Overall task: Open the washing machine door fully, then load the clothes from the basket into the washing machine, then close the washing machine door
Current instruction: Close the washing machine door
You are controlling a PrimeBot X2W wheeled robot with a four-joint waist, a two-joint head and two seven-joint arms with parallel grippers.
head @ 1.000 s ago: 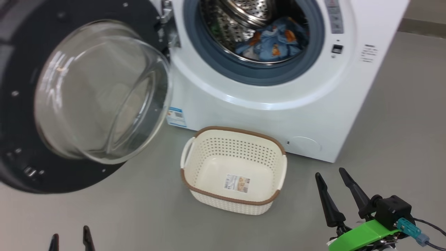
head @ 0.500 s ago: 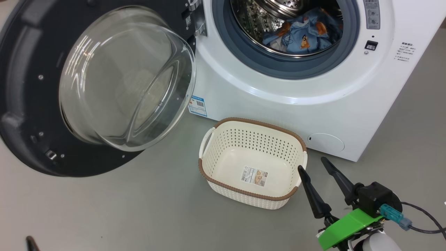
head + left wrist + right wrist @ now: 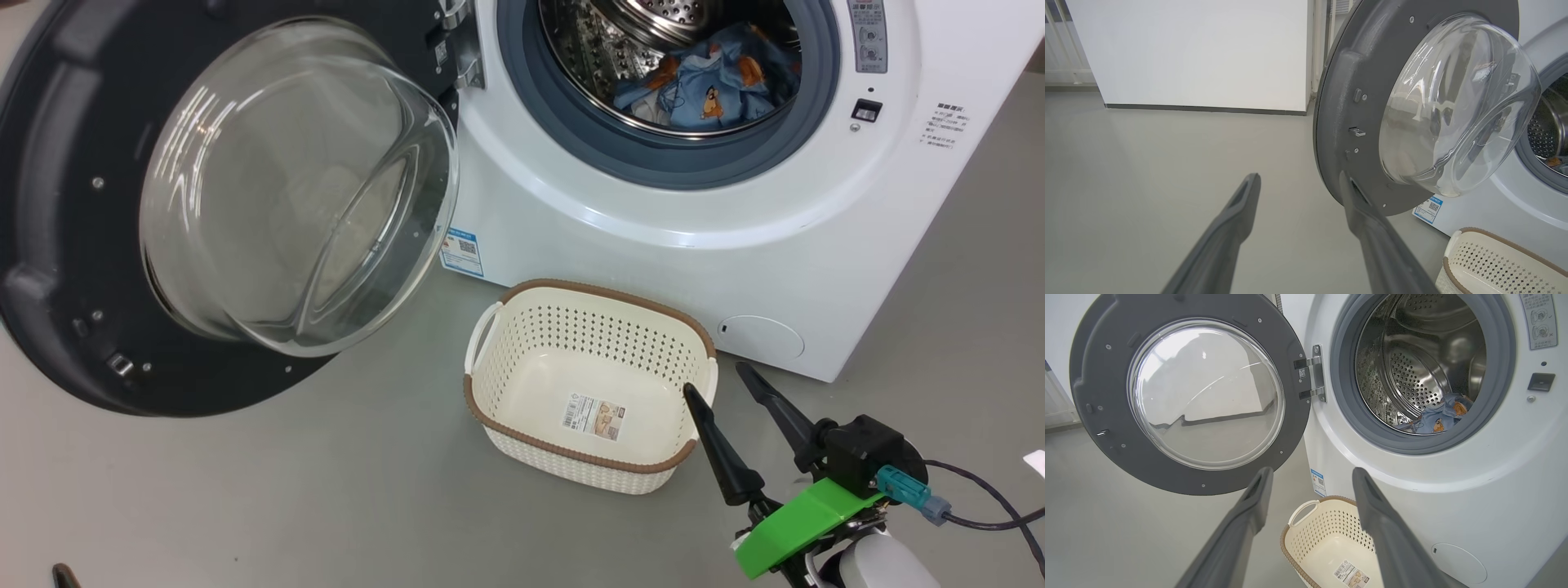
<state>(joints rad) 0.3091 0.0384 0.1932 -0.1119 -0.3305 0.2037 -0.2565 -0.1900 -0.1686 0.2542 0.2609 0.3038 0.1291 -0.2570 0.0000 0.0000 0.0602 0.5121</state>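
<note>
The washing machine point(image 3: 653, 261) stands with its round black-rimmed door point(image 3: 286, 188) swung wide open to the left. Blue clothes point(image 3: 702, 82) with orange prints lie inside the steel drum. The cream basket point(image 3: 596, 335) sits on the floor in front of the machine, holding nothing but the label sticker on its floor. My right gripper point(image 3: 717, 382) is open, its fingers in the air short of the basket; in its wrist view point(image 3: 1312, 471) it points toward the door point(image 3: 1090, 375), the clothes point(image 3: 1437, 418) and the basket point(image 3: 1327, 526). My left gripper point(image 3: 1299, 177) is open, low beside the door's point(image 3: 1339, 122) lower edge.
Grey floor spreads to the left of the door and in front of the basket. A white wall with a dark skirting point(image 3: 1204, 108) stands beyond the door. A round service flap point(image 3: 763, 336) sits low on the machine. A cable point(image 3: 980, 506) trails from my right wrist.
The head camera shifted over the first half second, then held. My right gripper has moved left toward the basket's right rim. Door, basket and clothes have not moved.
</note>
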